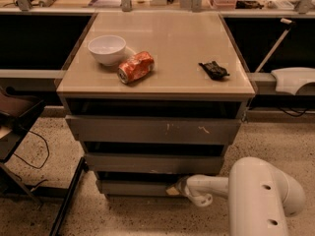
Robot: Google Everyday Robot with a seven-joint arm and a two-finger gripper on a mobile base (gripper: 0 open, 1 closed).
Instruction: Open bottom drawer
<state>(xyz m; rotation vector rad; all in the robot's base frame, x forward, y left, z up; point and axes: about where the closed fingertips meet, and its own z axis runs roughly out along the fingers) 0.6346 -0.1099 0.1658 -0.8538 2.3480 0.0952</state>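
- Nearest the camera, at lower right, the robot's white arm (pixel 258 193) reaches left, low to the floor.
- At its tip, the gripper (pixel 175 189) touches the right end of the bottom drawer (pixel 133 187); whether it is spread or closed I cannot tell.
- That drawer sits lowest in the cabinet, and its front looks about shut, so the pull seems not yet done.
- Above it are the middle drawer (pixel 152 163) and the scratched top drawer (pixel 152 130); dark gaps hide whatever they hold.
- Farther back, on the cabinet top (pixel 172 33), a white bowl (pixel 107 48) looks empty, with a crushed orange can (pixel 136 67) just beside it and a small black object (pixel 213 70) well apart.
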